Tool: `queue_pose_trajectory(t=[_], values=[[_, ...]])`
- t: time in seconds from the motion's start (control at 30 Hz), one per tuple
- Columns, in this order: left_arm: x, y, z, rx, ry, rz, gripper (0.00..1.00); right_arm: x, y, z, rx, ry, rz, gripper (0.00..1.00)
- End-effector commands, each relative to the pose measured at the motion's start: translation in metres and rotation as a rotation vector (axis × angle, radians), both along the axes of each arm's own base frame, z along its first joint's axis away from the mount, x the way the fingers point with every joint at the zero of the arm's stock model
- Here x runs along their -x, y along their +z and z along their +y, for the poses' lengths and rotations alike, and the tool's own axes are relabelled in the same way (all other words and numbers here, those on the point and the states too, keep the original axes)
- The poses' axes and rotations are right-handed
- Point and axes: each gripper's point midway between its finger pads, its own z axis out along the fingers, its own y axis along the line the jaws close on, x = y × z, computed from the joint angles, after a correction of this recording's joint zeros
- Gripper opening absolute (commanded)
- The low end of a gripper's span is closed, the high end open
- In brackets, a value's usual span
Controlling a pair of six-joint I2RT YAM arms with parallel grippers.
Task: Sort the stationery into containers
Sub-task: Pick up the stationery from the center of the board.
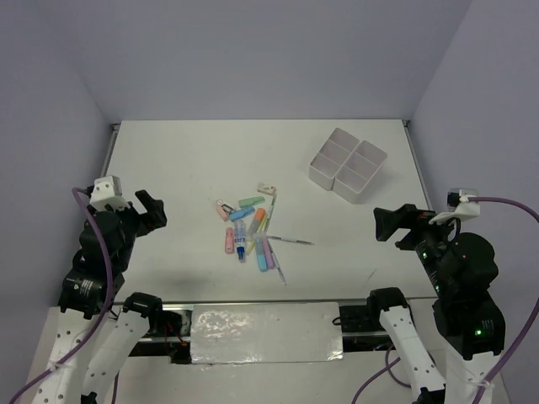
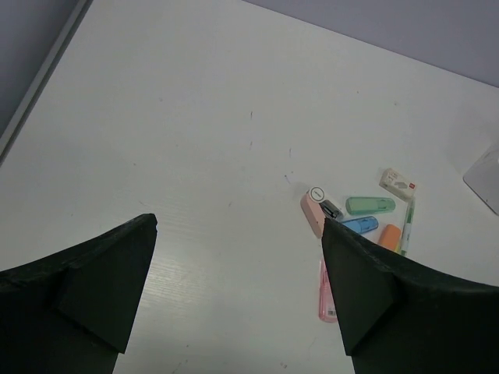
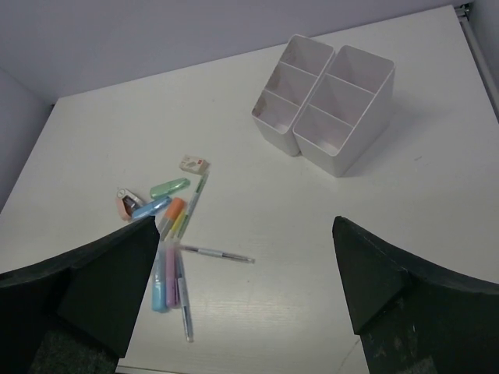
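Observation:
The stationery lies in a loose cluster at the table's middle: a green marker, a blue marker, an orange marker, a white eraser, a thin pen and several more. The white divided container stands at the back right, its compartments empty in the right wrist view. My left gripper is open and empty, left of the cluster. My right gripper is open and empty, right of the cluster.
A pink clip and a pink marker lie at the cluster's left side. The table's raised edge runs along the left. Grey walls enclose the back and sides.

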Motion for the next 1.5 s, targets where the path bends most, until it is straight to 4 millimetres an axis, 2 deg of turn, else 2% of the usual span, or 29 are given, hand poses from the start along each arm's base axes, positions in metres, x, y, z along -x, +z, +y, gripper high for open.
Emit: queue_pose_trajectory(t=[0.0,0.23,0.33,0.37,0.4,0.47,0.5,0.53,0.57,0.6,0.63,0.7,0.83,0.87,0.9,0.97,1.0,1.03,1.07,1.1,1.13,1.17,1.2,1.23,1.27,1.33,1.47], values=[[0.000,0.009,0.002,0.019,0.019,-0.041,0.99,0.001,0.001,-0.002,-0.011,-0.017,-0.003,1.00],[-0.002,0.007,-0.001,0.018,0.007,-0.032,0.99,-0.003,-0.001,0.015,-0.021,0.081,0.002,1.00],[-0.003,0.007,-0.002,0.020,-0.001,-0.034,0.99,-0.017,-0.014,0.037,-0.049,0.194,0.074,1.00],[-0.004,0.007,-0.003,0.018,-0.006,-0.033,0.99,-0.029,-0.034,0.045,-0.067,0.220,0.154,1.00],[-0.004,0.006,-0.005,0.021,-0.015,-0.030,0.99,-0.032,-0.042,0.058,-0.094,0.289,0.187,1.00],[-0.005,0.005,-0.006,0.016,-0.022,-0.022,0.99,-0.047,-0.068,0.071,-0.155,0.324,0.263,1.00],[-0.005,0.004,-0.006,0.017,-0.023,-0.020,0.99,-0.053,-0.071,0.082,-0.161,0.348,0.249,1.00],[-0.006,0.003,-0.007,0.015,-0.027,-0.015,0.99,-0.055,-0.090,0.090,-0.190,0.341,0.299,1.00],[-0.006,0.003,-0.007,0.015,-0.027,-0.015,0.99,-0.056,-0.097,0.097,-0.189,0.341,0.311,0.99],[-0.006,0.002,-0.007,0.015,-0.027,-0.014,0.99,-0.054,-0.102,0.114,-0.165,0.368,0.309,0.98],[-0.006,0.002,-0.007,0.014,-0.028,-0.013,0.99,-0.055,-0.121,0.123,-0.149,0.368,0.360,0.97],[-0.008,0.000,-0.010,0.009,-0.045,-0.006,0.99,-0.050,-0.142,0.153,-0.123,0.403,0.415,0.93],[-0.016,-0.006,-0.018,0.030,-0.068,0.040,0.99,-0.044,-0.161,0.178,-0.080,0.380,0.454,0.85],[-0.018,-0.010,-0.021,0.041,-0.074,0.068,0.99,-0.043,-0.163,0.179,-0.073,0.376,0.456,0.85],[-0.021,-0.028,-0.029,0.084,-0.083,0.167,0.99,-0.042,-0.164,0.179,-0.070,0.370,0.458,0.85],[-0.025,-0.039,-0.054,0.133,-0.162,0.221,0.99,-0.045,-0.163,0.172,-0.065,0.328,0.450,0.85],[-0.032,-0.044,-0.061,0.176,-0.128,0.238,0.99,-0.045,-0.155,0.168,-0.075,0.319,0.429,0.85],[-0.028,-0.046,-0.089,0.175,-0.198,0.242,0.99,-0.047,-0.151,0.162,-0.072,0.295,0.414,0.85],[-0.027,-0.049,-0.103,0.174,-0.208,0.245,0.99,-0.044,-0.151,0.155,-0.052,0.276,0.422,0.86],[-0.029,-0.058,-0.119,0.186,-0.192,0.279,0.99,-0.044,-0.139,0.149,-0.064,0.268,0.397,0.86],[-0.020,-0.062,-0.140,0.131,-0.209,0.280,0.99,-0.042,-0.135,0.144,-0.059,0.260,0.387,0.86],[-0.018,-0.058,-0.154,0.123,-0.207,0.279,0.99,-0.040,-0.134,0.137,-0.041,0.245,0.388,0.87],[-0.008,-0.072,-0.181,0.110,-0.220,0.317,0.99,-0.039,-0.124,0.132,-0.055,0.243,0.364,0.87],[-0.010,-0.071,-0.184,0.084,-0.181,0.299,0.99,-0.036,-0.124,0.127,-0.047,0.239,0.368,0.87],[-0.011,-0.087,-0.193,0.036,-0.174,0.336,0.99,-0.034,-0.123,0.125,-0.046,0.242,0.365,0.87],[-0.012,-0.099,-0.203,0.032,-0.161,0.369,0.97,-0.028,-0.120,0.120,-0.057,0.246,0.362,0.87],[-0.019,-0.126,-0.220,0.003,-0.185,0.407,0.87,-0.019,-0.130,0.112,-0.038,0.257,0.386,0.87]])
